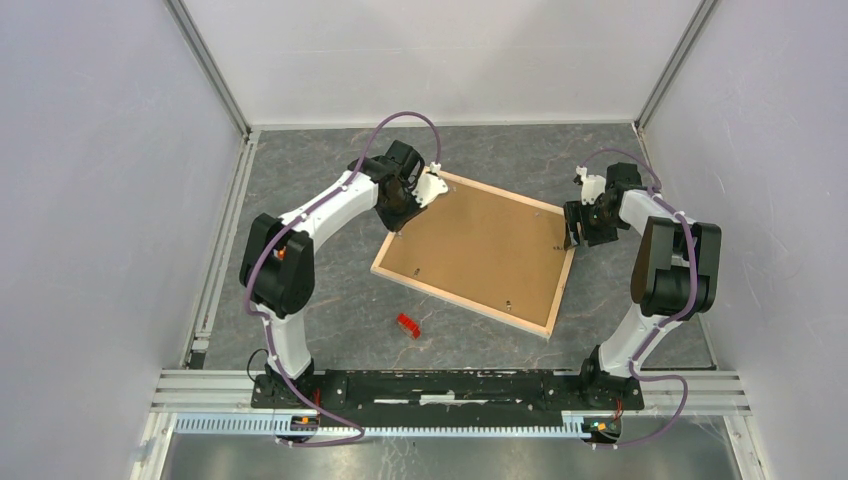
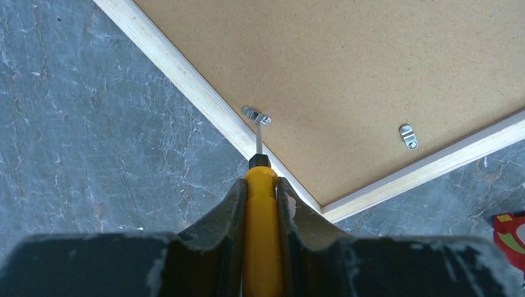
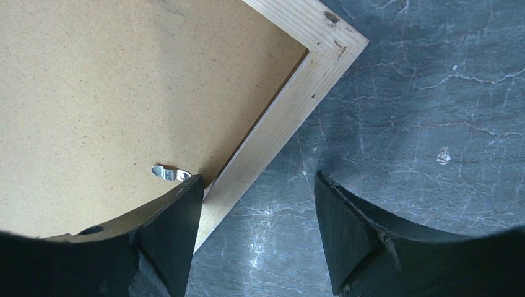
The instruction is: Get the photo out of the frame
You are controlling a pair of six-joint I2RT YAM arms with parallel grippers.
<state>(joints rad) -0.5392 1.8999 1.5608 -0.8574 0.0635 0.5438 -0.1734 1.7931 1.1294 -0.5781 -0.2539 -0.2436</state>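
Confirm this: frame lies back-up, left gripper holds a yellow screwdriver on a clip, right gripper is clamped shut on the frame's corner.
Not quite: the right gripper is open, gripping nothing, at the frame; the right wrist view shows it. The rest holds: left gripper, screwdriver, clip.

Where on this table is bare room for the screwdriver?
Free: the strip of table between the frame and the back wall, and the near patch right of the red object. Crowded: frame sides, at the left gripper with screwdriver and the right gripper.
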